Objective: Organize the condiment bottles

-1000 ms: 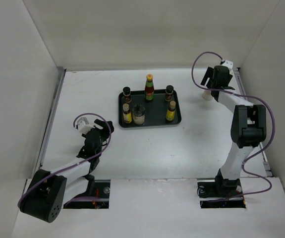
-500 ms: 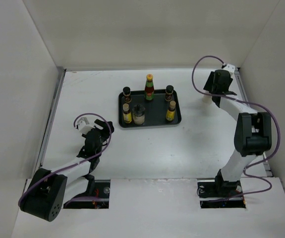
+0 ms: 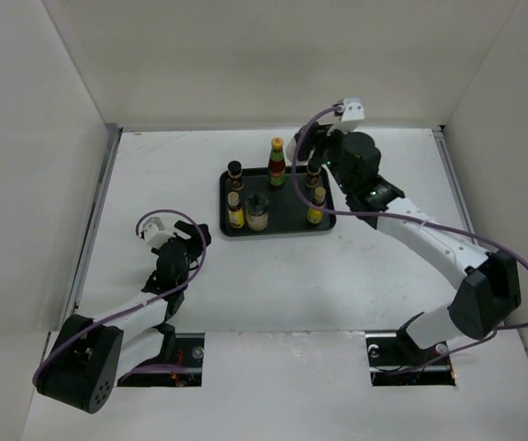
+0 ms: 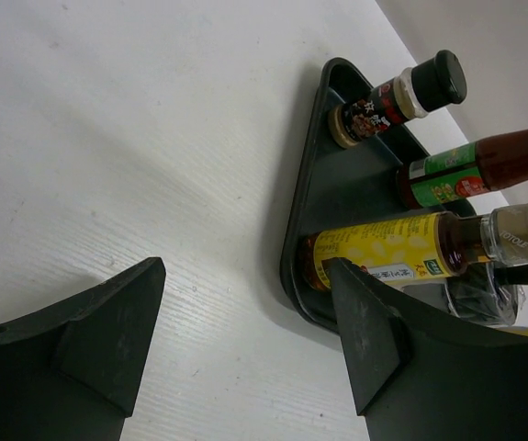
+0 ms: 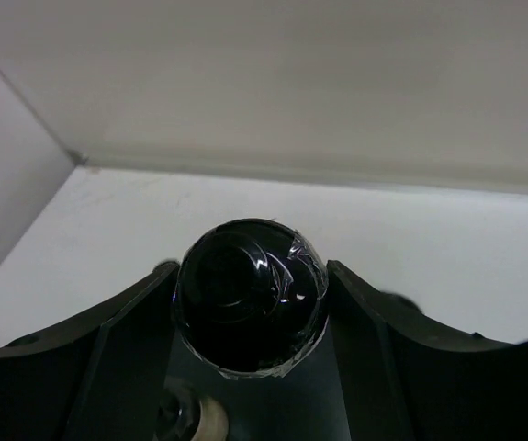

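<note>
Standing upright, caps to the ceiling, six condiment bottles [image 3: 235, 213] sit in two rows on a black tray [image 3: 287, 209] toward the far side of the table [image 3: 273, 285]. The red bottle [image 3: 276, 163], yellow-capped, is the tallest and stands in the back row.

The left tool [image 4: 243, 268] lies low over the table with its fingers spread wide and nothing between them. Just ahead of its fingertips is the tray's near corner. Its camera is rolled, so the bottles seem to lie sideways there: a yellow-labelled bottle [image 4: 383, 253] nearest, the red one beyond it, a dark-labelled bottle [image 4: 383, 99] farthest. One finger cuts off the yellow-labelled bottle's lower side, and a glassy bottle [image 4: 519, 230] runs off the frame edge.

Beneath the right tool [image 5: 252, 268] lies the tray's far right corner. Its fingers press against both sides of a black-capped bottle [image 5: 250, 299]. The cap, wrapped in shiny film, faces the wrist camera nearly end-on, so the body behind it is hidden. From above, the tool covers this bottle only partly. A pale shape [image 5: 195, 421] below the cap is too cut off to name.
</note>
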Robot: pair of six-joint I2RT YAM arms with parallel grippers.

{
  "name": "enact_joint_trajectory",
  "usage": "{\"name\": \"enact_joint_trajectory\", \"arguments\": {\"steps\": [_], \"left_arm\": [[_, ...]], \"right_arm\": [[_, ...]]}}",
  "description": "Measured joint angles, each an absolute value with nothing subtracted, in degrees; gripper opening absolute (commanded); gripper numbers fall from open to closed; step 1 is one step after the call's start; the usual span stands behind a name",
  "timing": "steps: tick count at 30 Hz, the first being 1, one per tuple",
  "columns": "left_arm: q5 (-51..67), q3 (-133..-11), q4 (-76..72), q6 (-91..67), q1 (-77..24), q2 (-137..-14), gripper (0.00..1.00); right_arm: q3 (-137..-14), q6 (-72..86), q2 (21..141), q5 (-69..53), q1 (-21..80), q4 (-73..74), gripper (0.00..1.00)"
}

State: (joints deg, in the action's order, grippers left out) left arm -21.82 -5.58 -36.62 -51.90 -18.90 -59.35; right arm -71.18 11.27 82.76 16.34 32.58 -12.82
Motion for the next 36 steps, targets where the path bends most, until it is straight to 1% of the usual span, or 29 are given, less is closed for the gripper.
{"name": "enact_joint_trajectory", "arguments": {"steps": [7, 19, 25, 36], "left_arm": [[-21.82, -5.58, -36.60, -51.90, -18.90, -58.63, 0.71], [-21.82, -5.58, -36.64, -51.90, -18.90, -58.70, 0.71], [-21.82, -5.58, -36.64, -51.90, -18.92, -58.70, 0.71], [-21.82, -5.58, -36.64, -51.90, -18.92, -58.72, 0.71]], "right_arm": [[-71.16, 8.88, 90.35, 14.59, 36.49, -8.12, 0.51], [-67.40, 6.20, 93.60, 14.15, 41.30, -8.34, 0.48], [-63.48, 6.13, 94.28, 14.50, 41.25, -9.43, 0.48], [-63.16, 5.96, 99.42, 14.61, 41.21, -12.19, 0.49]]}}
